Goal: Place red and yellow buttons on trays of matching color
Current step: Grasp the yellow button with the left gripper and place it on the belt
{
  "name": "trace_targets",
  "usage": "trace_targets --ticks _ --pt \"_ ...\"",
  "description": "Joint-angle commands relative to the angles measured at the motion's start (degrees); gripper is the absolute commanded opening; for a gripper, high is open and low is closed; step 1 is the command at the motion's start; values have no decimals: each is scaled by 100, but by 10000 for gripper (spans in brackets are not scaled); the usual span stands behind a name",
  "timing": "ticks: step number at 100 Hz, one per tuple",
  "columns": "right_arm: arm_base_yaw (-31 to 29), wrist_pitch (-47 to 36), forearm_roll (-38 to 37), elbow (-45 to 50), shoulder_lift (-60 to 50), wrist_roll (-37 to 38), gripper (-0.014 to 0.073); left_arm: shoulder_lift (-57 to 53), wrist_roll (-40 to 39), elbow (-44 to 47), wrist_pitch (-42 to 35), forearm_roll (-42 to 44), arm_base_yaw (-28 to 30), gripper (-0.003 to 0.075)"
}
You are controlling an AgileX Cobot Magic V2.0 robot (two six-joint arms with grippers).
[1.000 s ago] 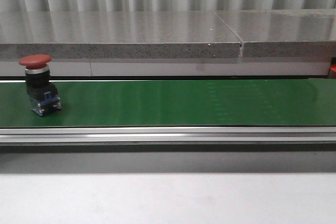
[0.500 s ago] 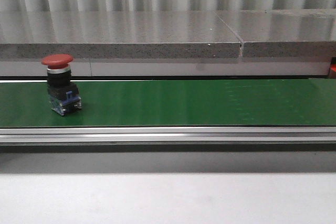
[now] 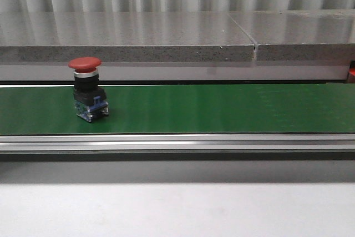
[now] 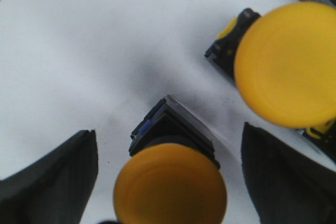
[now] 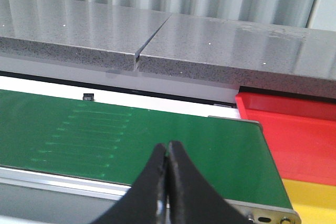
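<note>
Waiting step: a red mushroom-head push button (image 3: 86, 88) stands upright on the green conveyor belt (image 3: 222, 109), the right gripper (image 5: 168, 174) pinched closed and empty; next it must part, while the left gripper (image 4: 168, 182) straddles, wide, a yellow mushroom-head button (image 4: 170, 182).

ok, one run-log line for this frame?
red button: upright on green belt | left gripper: open around yellow button | right gripper: shut, empty
</note>
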Motion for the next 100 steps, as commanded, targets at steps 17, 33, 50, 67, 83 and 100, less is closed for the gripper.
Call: trace_targets --ticks 17,33,50,67,83,100 --pt "0 -438 -72 -28 -75 -21 -68 -199 -3 -168 -131 -57 -2 162" --pt "0 -438 -72 -28 -75 -21 -68 -264 -3 -168 129 -18 -2 -18" --pt "0 -438 -72 -28 -75 -21 -68 -558 -3 -168 446 -18 -2 -20" --pt "0 -438 -72 -28 -75 -21 -68 -1151 141 -168 733 -53 -38 -19" --pt "0 -438 -72 -28 -75 -21 -68 -1923 243 -168 819 15 -400 -20" --pt "0 -438 -72 -28 -75 -21 -68 -2668 441 -168 882 -48 -928 -20"
